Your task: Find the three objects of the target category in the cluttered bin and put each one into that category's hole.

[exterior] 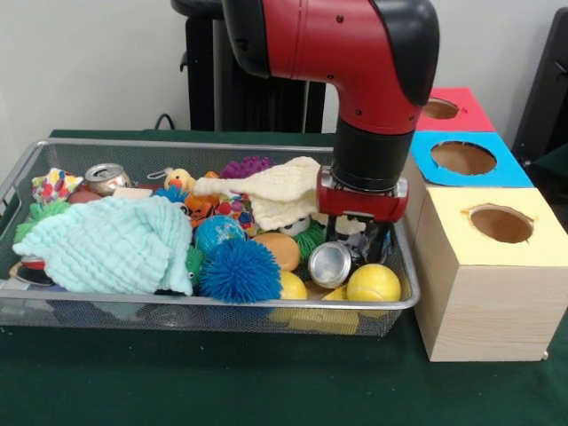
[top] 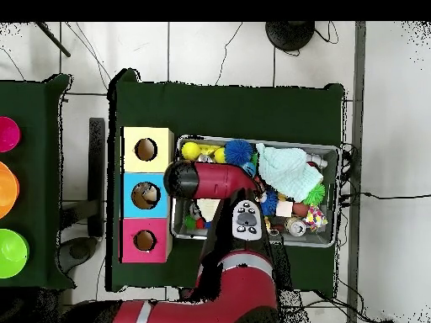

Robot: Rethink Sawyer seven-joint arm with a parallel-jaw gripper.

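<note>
My gripper (exterior: 359, 241) is lowered into the right end of the wire mesh bin (exterior: 222, 304), right behind a silver can (exterior: 330, 264) that lies on its side with its end facing the camera. It touches or nearly touches the can; its grip is hidden. A second can (exterior: 106, 177) stands at the bin's back left and shows in the overhead view too (top: 295, 225). Three wooden boxes with round holes stand beside the bin: yellow (exterior: 501, 224), blue (exterior: 463, 158) and red (exterior: 441, 109). In the overhead view the arm (top: 210, 181) covers the gripper.
The bin holds a mint cloth (exterior: 111, 244), a cream cloth (exterior: 275, 191), a blue spiky ball (exterior: 240, 271), a yellow ball (exterior: 374, 284), an orange ball (exterior: 280, 250) and several small toys. Coloured bowls (top: 8, 189) sit on a neighbouring table.
</note>
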